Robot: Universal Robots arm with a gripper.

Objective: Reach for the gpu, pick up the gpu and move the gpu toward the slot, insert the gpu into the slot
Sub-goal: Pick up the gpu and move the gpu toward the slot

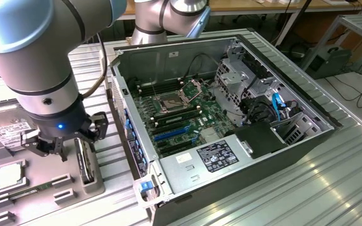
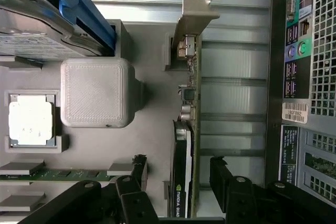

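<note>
Exterior view, clock-face bearings taken from the picture's centre.

- Open black tower computer case (image 1: 307, 127) lies on its side on the ribbed metal counter (image 1: 275, 197), filling the centre out to 3 o'clock.
- Green motherboard (image 1: 193, 117) lies inside the case, with a square metal CPU socket (image 1: 171, 101) near 12 o'clock of the board.
- The slot (image 1: 170, 133), a long narrow blue plastic connector, lies at about 6 o'clock of that socket. It is bare, with no card in it.
- Grey moulded parts tray (image 1: 74, 186) sits on the counter at 8 o'clock of the case, just beside its wall.
- The gpu (image 1: 86, 165) (image 2: 185, 145), a thin dark circuit card with a silver metal end bracket (image 2: 195, 11), stands on edge in a tray holder. It is well apart from the slot.
- Boxy silver hard drive with white label (image 1: 8, 129) (image 2: 37, 40) sits at 10 o'clock of the card.
- Square silver processor chip (image 1: 8, 174) (image 2: 30, 120) lies at 9 o'clock of the card, in its own recess.
- Green memory stick (image 1: 27, 192) (image 2: 47, 174) lies flat at 7 o'clock of the card.

Grey robot arm (image 1: 36, 56) comes down over the tray. The black end effector (image 1: 54, 151) (image 2: 181, 182) hangs over the card, released and holding nothing. In the wrist view, its fingers (image 2: 137, 174) stand one on each side of the card's edge, with a gap on both sides.
</note>
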